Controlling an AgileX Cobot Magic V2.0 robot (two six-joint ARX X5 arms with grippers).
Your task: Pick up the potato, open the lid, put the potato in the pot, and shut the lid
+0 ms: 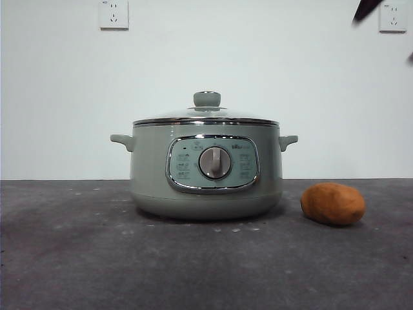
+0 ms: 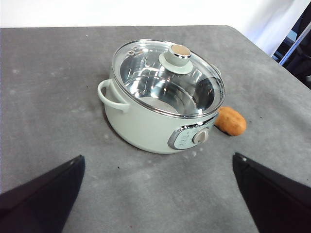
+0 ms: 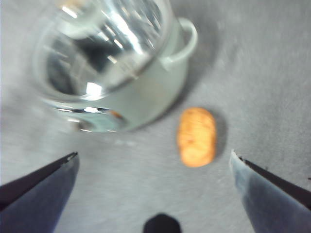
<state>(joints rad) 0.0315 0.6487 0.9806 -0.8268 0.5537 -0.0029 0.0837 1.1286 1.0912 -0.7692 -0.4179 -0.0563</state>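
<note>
- Front view: the pot (image 1: 206, 169) is seen at the middle of the grey surface (image 1: 64, 258), with the lid (image 1: 206, 116) seated on its rim and the potato (image 1: 333, 203) lying at 3 o'clock of it, just beside but apart.
- No step of the task is judged done: the potato is not yet lifted, the lid is not yet raised, and the pot is seen empty through the glass in the left wrist view.
- The right gripper (image 3: 155, 160) is held above the potato with its jaws spread wide and nothing between them; pickup is judged the step in hand.
- The left gripper (image 2: 155, 167) is held well back from the pot, jaws wide apart and empty.
- The surface is matte and lightly speckled; a white wall with two sockets (image 1: 113, 14) is seen behind.
</note>
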